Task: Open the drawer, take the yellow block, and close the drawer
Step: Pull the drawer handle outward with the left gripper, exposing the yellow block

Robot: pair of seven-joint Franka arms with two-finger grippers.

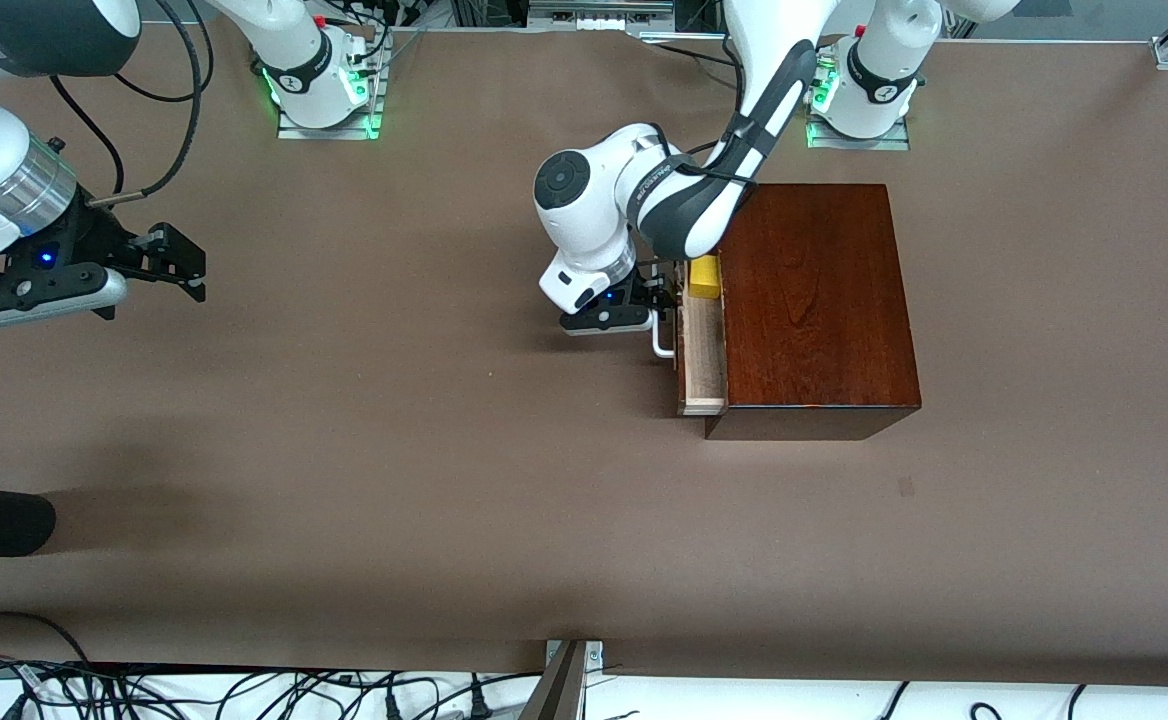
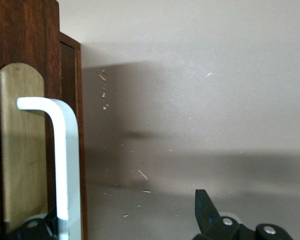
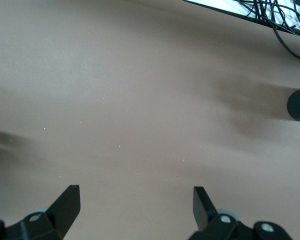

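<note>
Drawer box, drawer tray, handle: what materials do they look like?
Box: dark reddish wood, probably varnished; grain and a glossy sheen show on top.
Drawer: pale, unstained-looking wood tray, matte.
Handle: smooth white bar, plastic or painted metal; can't tell which.

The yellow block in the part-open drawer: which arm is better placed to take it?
Left. Its tool is open at the drawer's handle, beside the yellow block. The right tool waits open over bare table at its own end.
</note>
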